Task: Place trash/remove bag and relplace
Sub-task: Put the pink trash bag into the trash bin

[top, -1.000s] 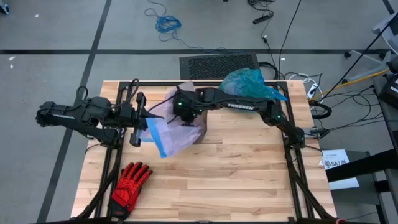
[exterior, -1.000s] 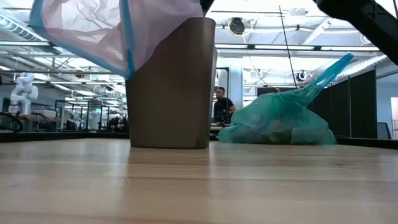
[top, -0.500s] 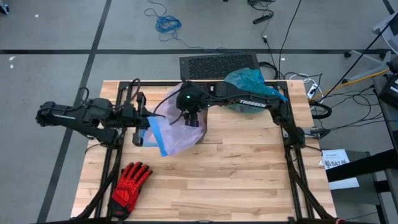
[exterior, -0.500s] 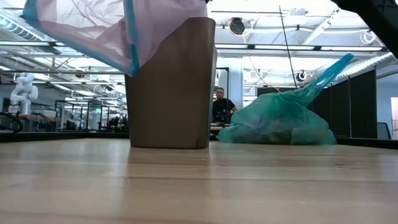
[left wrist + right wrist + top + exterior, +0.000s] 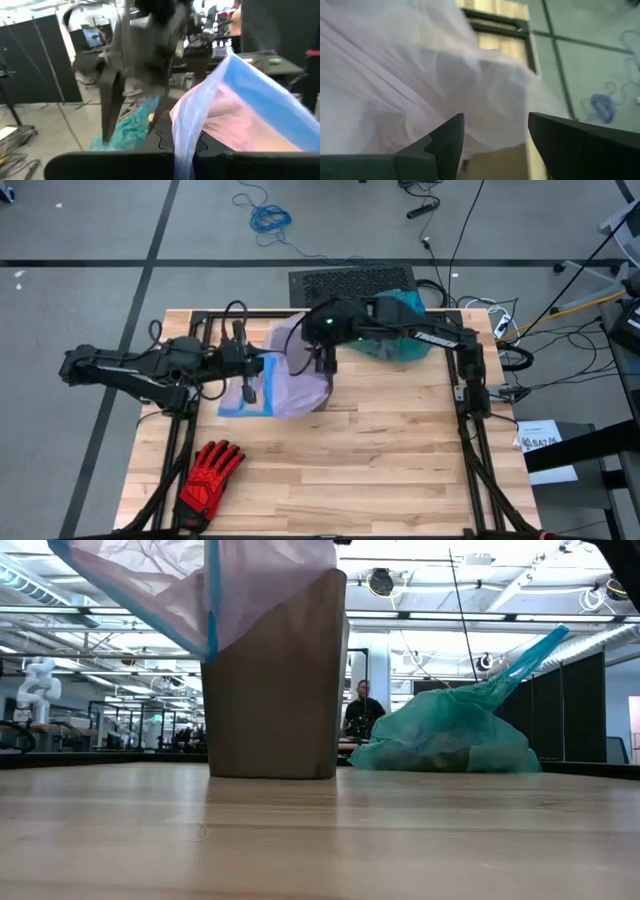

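Even, bright overhead light on the table (image 5: 400, 450) in the high view, shadows soft and short under both arms. Low view looks into ceiling lights (image 5: 470, 552) that glare white, leaving the bin (image 5: 275, 675) a dark backlit shape. Left wrist view is smeared with motion blur, the lilac bag (image 5: 240, 115) just ahead of the fingers soft-edged. Right wrist view is hazy, only its dark fingers (image 5: 445, 145) sharp.
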Robot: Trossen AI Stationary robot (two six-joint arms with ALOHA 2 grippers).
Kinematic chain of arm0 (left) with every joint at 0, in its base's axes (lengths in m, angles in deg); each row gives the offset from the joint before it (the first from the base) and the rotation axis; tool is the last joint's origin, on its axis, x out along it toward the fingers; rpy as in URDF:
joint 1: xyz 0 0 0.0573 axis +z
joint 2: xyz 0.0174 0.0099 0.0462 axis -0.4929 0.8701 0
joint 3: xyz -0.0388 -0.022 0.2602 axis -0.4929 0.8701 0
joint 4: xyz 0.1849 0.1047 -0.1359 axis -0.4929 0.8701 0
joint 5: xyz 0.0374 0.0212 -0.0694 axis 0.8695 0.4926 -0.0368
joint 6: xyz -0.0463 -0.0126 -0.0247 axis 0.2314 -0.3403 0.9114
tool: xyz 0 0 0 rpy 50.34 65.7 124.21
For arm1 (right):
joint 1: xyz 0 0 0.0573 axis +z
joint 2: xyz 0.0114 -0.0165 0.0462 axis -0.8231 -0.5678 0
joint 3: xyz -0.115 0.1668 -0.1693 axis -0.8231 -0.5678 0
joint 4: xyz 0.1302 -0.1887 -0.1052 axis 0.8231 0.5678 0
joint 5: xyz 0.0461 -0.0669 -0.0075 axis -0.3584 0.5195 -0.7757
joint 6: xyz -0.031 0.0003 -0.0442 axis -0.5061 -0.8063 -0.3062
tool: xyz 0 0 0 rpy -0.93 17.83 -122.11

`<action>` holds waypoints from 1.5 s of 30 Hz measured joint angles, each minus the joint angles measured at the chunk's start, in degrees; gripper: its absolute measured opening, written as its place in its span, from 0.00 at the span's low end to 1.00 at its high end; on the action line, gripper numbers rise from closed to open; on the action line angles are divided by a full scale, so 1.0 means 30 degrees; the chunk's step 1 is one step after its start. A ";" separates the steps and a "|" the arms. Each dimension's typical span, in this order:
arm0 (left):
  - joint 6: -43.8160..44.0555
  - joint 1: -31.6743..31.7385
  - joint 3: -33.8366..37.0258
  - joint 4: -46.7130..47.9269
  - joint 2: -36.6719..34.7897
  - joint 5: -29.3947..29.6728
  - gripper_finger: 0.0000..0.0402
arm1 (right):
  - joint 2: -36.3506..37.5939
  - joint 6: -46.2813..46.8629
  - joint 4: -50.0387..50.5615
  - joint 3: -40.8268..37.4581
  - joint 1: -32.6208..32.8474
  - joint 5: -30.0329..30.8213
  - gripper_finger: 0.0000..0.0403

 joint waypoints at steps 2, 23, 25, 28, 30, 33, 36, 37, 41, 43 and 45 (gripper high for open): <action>-0.0007 0.0360 0.0000 0.0032 0.0152 0.0021 0.00 | 0.0540 -0.0177 0.0034 0.0007 -0.0012 0.0231 0.53; 0.0005 0.5608 0.0029 -0.1202 0.1041 -0.1636 0.00 | 0.1401 -0.2169 -0.0303 0.0029 0.4356 0.1213 0.53; 0.0022 0.5766 0.0029 -0.1193 0.1112 -0.1956 0.00 | 0.1173 -0.4077 -0.0278 0.0036 0.5039 0.1976 0.53; 0.0022 0.5923 0.0029 -0.1210 0.1119 -0.2350 0.00 | 0.0864 -0.6980 -0.0077 0.0000 0.6223 0.2691 0.53; 0.0022 0.5959 0.0029 -0.1253 0.1109 -0.2352 0.00 | 0.0561 -0.8719 -0.0521 0.0007 0.6972 0.3294 0.53; 0.0021 0.6045 0.0029 -0.1387 0.1109 -0.2394 0.00 | -0.0351 -1.1197 -0.1480 0.0022 0.7705 0.4544 0.53; 0.0044 0.6111 0.0029 -0.1419 0.1109 -0.2655 0.00 | -0.1457 -1.3322 -0.2139 0.0007 0.7703 0.5794 0.53; 0.0044 0.6111 0.0029 -0.1423 0.1109 -0.2651 0.00 | -0.1742 -1.3911 -0.2396 0.0000 0.7572 0.6260 0.53; 0.0036 0.6111 0.0029 -0.1370 0.1101 -0.2658 0.00 | -0.2254 -1.5180 -0.2887 0.0000 0.7065 0.6732 0.53; 0.0030 0.6168 0.0029 -0.1260 0.1101 -0.2666 0.00 | -0.2260 -1.5601 -0.3502 0.0000 0.6930 0.6690 0.53; 0.0029 0.6192 0.0029 -0.0976 0.1101 -0.2658 0.00 | -0.2246 -1.6159 -0.4040 0.0007 0.6928 0.6686 0.53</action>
